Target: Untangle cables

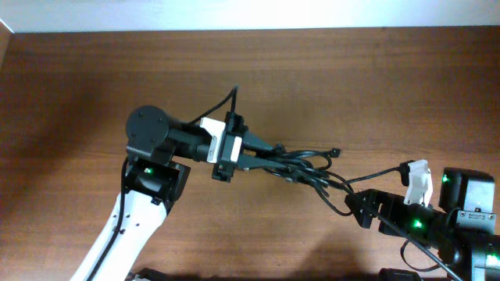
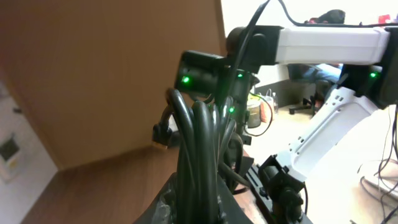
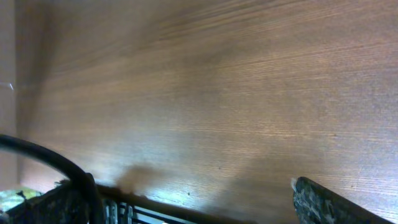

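Overhead, one tangle hangs above the wooden table [image 1: 94, 70]; the left gripper [image 1: 269, 150] clenches the cables [image 1: 308, 165] at mid-frame, their strands bunched and crossed; the right gripper [image 1: 366, 209], lower right, stands spread wide and empty beside a trailing strand; untangling looks barely begun; one plug [image 1: 336, 151] pokes free.

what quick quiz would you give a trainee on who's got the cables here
1. True or false: the left tool is shut on the cables.
2. Which one stands open and holds nothing? A the left tool, B the right tool.
3. Fill in: the table has a brown ____ grain surface.

Key: 1 true; 2 B; 3 wood.
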Available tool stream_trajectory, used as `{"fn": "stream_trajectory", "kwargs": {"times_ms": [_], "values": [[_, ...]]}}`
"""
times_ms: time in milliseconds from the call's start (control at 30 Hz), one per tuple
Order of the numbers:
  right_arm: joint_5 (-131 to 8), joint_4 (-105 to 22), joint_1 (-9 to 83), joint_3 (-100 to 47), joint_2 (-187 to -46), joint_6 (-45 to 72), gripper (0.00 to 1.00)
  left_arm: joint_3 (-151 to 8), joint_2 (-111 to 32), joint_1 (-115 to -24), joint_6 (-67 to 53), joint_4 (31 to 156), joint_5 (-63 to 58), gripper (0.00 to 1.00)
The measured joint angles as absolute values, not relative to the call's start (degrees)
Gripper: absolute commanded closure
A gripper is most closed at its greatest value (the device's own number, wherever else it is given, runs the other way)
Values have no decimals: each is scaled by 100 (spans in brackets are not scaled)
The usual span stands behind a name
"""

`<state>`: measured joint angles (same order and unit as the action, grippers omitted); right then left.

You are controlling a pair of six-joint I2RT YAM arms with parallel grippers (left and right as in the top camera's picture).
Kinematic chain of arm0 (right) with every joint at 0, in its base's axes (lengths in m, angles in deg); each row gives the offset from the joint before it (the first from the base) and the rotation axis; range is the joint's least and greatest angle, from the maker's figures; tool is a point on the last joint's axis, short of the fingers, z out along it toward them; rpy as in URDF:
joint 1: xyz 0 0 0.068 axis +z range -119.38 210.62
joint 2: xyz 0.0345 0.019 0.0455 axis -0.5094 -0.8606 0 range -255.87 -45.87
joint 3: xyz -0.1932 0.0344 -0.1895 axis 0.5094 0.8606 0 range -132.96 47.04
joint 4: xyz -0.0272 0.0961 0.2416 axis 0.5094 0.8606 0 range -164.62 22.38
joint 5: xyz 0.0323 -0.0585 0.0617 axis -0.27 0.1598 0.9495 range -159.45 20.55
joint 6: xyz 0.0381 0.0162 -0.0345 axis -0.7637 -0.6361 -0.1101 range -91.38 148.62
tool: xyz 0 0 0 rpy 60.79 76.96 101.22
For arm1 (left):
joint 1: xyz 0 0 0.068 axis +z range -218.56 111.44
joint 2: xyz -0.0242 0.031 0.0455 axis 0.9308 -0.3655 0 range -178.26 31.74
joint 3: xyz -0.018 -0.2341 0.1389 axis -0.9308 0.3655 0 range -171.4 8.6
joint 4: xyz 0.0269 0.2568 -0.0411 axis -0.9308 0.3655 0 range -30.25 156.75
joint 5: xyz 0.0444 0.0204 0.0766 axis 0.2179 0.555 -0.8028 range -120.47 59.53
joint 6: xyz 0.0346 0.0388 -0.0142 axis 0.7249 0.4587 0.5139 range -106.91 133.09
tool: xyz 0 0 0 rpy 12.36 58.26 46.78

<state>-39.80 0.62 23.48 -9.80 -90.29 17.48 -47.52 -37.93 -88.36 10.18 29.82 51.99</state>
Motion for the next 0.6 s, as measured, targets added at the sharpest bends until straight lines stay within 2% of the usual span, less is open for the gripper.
{"fn": "stream_trajectory", "kwargs": {"times_ms": [333, 600], "values": [[-4260, 123, 2348, -980, -9099, 1014, 1, -4752, -3791, -8689, 526, 3430, 5004, 100], [-3607, 119, 2348, -978, -9099, 1108, 1, -4778, -3808, -8689, 484, 5110, 4504, 100]]}}
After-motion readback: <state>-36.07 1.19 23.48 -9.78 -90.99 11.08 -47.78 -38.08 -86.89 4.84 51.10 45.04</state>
